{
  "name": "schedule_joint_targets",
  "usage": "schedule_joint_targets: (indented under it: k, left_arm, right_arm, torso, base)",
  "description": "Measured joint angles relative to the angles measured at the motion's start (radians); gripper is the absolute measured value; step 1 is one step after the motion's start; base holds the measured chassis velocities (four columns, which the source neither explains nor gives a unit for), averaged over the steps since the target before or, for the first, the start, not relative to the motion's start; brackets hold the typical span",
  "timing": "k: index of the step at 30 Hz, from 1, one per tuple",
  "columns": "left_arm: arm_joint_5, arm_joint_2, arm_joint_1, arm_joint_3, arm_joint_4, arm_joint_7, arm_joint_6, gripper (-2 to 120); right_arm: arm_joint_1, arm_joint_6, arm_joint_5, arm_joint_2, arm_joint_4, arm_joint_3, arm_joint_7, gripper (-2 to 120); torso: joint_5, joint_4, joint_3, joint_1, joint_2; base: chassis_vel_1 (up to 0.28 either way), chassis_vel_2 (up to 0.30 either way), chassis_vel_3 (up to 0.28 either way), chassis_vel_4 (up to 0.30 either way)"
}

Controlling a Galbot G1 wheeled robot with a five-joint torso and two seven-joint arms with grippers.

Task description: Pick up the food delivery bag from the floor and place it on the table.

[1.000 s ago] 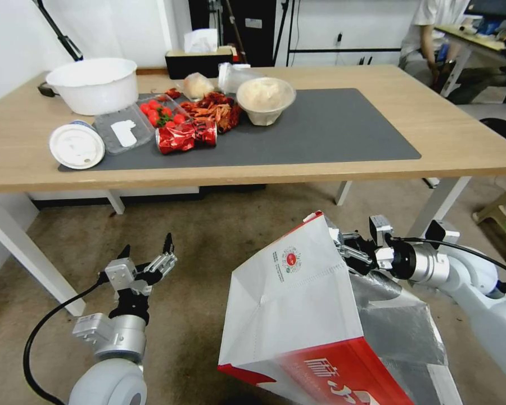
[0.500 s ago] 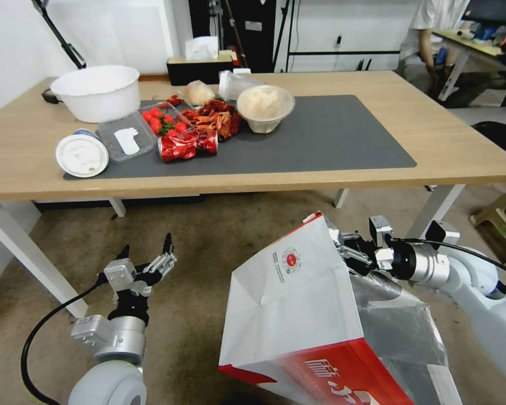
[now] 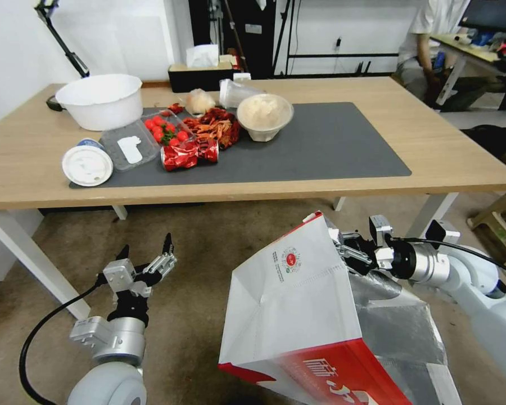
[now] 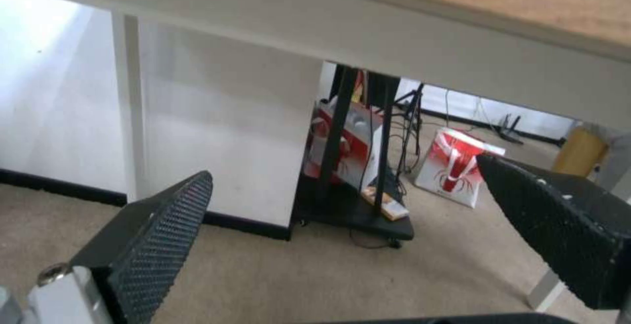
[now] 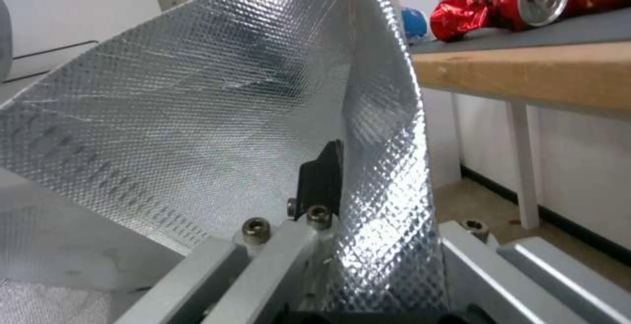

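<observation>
The food delivery bag (image 3: 298, 315), a large boxy white-and-red paper bag lined with silver foil, is gripped at its upper rim by the right claw (image 3: 343, 247), whose fingers are pinched closed on the foil wall (image 5: 276, 117). The bag is held tilted, in front of and below the near edge of the wide light-wood counter (image 3: 450, 146). The left claw (image 3: 146, 256) is held spread wide and empty above the worn grey-brown carpeted floor (image 3: 208, 270), left of the bag.
</observation>
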Motion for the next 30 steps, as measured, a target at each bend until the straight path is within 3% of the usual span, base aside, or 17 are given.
schedule_joint_targets:
  k: [30]
  left_arm:
    - [-0.012, 0.011, -0.009, 0.0, -0.004, 0.006, 0.007, 100]
  right_arm:
    - [0.008, 0.001, -0.007, 0.002, -0.006, -0.008, -0.002, 0]
  torso:
    - [0.0, 0.0, 0.077, 0.049, 0.126]
  base:
    - [0.0, 0.0, 0.0, 0.0]
